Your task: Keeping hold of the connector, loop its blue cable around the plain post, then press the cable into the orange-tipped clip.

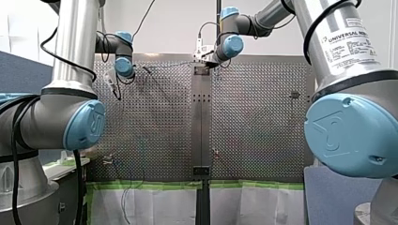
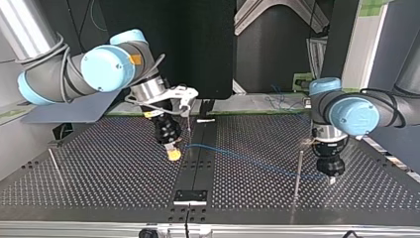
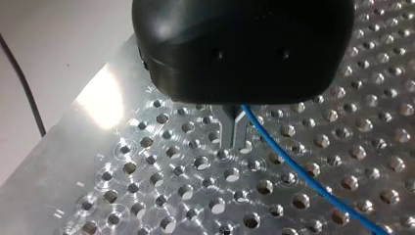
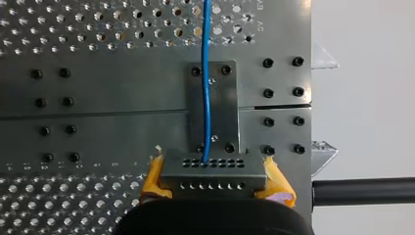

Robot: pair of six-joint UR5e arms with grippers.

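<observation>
In the top view, our right gripper [image 2: 173,152] pinches the grey multi-hole connector [image 4: 210,174] between yellow pads over the centre strip. Its blue cable [image 2: 237,156] stretches low across the open perforated table [image 2: 99,183], past the plain post [image 2: 298,173], to our left gripper [image 2: 331,179], whose metal fingers [image 3: 228,125] nip it near the table's edge

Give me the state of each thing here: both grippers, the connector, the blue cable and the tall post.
right gripper: shut on the connector, yellow pads at its sides.
connector: held, blue cable plugged in.
blue cable: stretched between the two grippers, not looped.
left gripper: fingers shut on the blue cable.
plain post: upright, no cable around it.
</observation>
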